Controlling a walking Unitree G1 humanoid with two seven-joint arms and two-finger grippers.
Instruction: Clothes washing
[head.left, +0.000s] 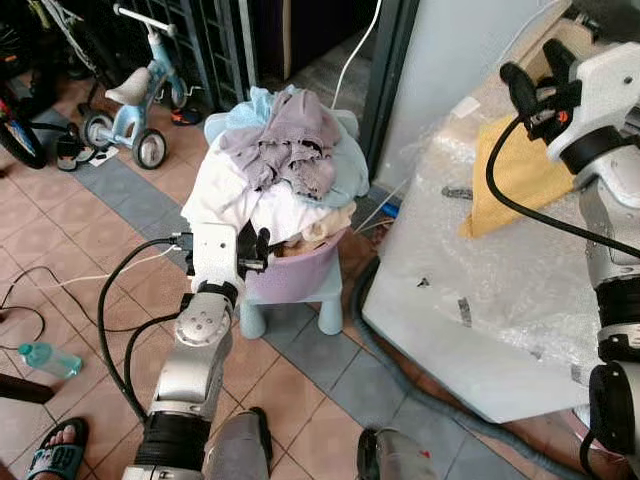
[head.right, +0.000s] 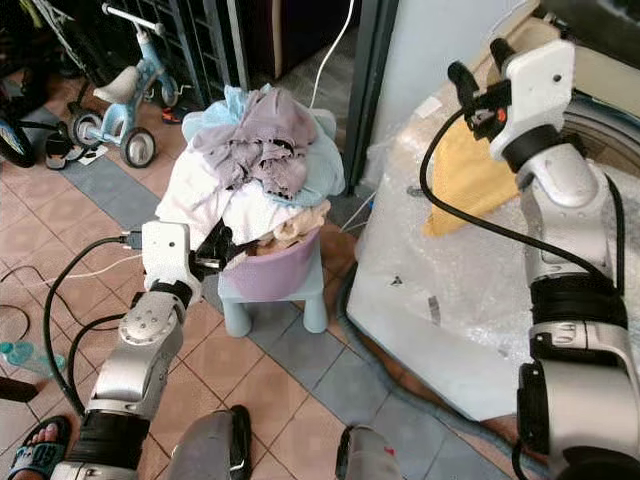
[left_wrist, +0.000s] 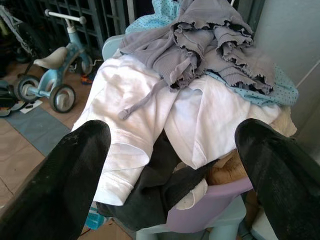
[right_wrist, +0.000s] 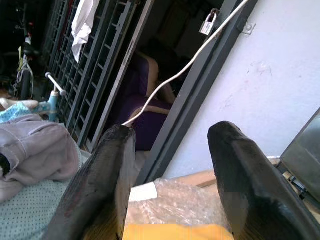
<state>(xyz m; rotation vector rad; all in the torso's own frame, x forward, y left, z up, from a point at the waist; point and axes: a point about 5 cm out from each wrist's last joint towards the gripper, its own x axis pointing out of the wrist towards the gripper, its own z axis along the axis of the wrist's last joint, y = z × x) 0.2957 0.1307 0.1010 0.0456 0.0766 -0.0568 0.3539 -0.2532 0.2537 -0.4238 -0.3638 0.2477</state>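
Left gripper (head.left: 262, 247) gaping empty at the laundry pile (head.left: 283, 165)

You're reaching for soft, light, floppy cloth heaped in one purple basin (head.left: 300, 278) on one stool (head.left: 290, 312); pinching a bunched fold of the white garment (left_wrist: 150, 125) looks safest. One yellow cloth (head.left: 515, 172) is lying on the bubble wrap, where your right gripper (head.left: 533, 75) is hovering, parted and holding nothing.
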